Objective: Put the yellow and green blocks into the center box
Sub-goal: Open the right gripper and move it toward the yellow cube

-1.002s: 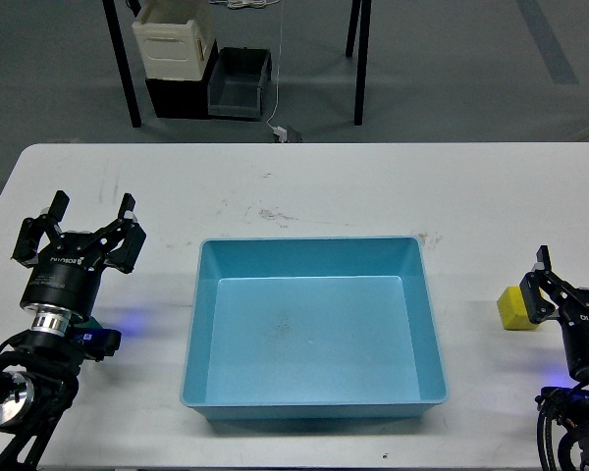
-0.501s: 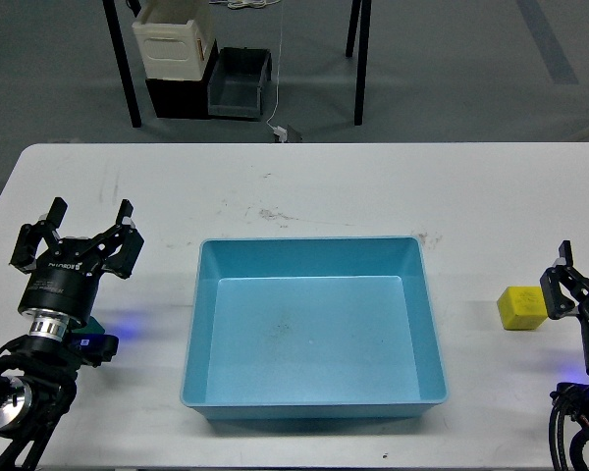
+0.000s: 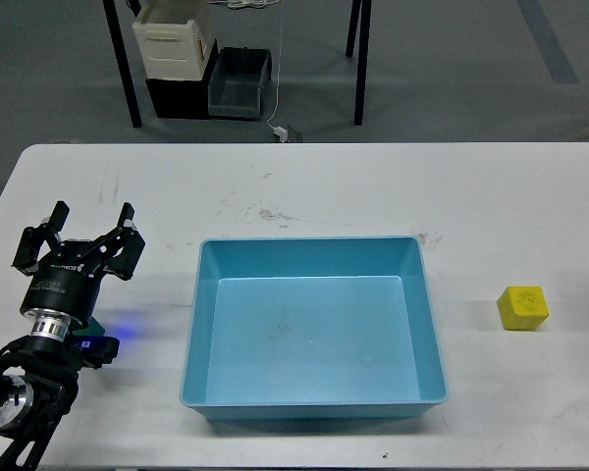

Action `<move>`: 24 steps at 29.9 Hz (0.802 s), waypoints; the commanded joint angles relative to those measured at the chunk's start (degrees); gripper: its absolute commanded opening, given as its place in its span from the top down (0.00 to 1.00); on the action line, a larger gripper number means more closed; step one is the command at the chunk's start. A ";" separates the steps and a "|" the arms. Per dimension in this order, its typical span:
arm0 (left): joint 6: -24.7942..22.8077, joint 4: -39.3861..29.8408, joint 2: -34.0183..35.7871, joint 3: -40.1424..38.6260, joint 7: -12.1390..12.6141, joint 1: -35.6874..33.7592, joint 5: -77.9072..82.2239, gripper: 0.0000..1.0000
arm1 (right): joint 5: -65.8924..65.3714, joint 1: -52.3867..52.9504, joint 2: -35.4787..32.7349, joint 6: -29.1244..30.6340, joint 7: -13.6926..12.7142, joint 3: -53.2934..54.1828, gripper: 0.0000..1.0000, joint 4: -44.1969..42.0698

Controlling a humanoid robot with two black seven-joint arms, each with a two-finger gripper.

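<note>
On the white desk (image 3: pixel 304 186) the light-blue center box (image 3: pixel 312 407) sits in the middle, empty, its sloping walls and rounded rim fully in view; the yellow block (image 3: pixel 523 308) rests on the desk to the right of the box, well apart from its right wall and touched by nothing; the green block is hard to make out, though a small dark green edge shows beneath the left arm's wrist, too hidden for me to say it is the cube; the left claw (image 3: pixel 76 228) hovers over the left side of the desk with its two fingers spread wide and nothing between them; the right claw is out of view entirely; neither block is in the box yet, so the task looks barely begun; the yellow block is, by its look, a small matte cube, probably light and rigid, with flat faces that should give the claw good purchase and little chance of slipping; a grasp across two opposite side faces, with the fingers coming straight down and square to those faces, seems the soundest hold, since a corner-on grip could twist the cube loose; the box is wide and shallow, so a release above its floor should need little precision
</note>
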 commanded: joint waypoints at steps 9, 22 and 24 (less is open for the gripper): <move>0.10 0.76 -0.23 0.08 -0.11 -0.10 -0.16 0.00 | -23.22 9.81 -19.48 5.58 7.55 -12.47 0.01 -2.22; 0.36 1.11 -2.16 0.17 -0.11 -0.27 -0.07 0.00 | -44.53 23.42 -48.78 19.31 15.80 -35.76 0.01 -0.99; 0.36 1.11 -2.16 0.17 -0.11 -0.18 -0.07 0.00 | -56.13 26.32 -48.79 19.23 15.80 -40.24 0.01 -0.72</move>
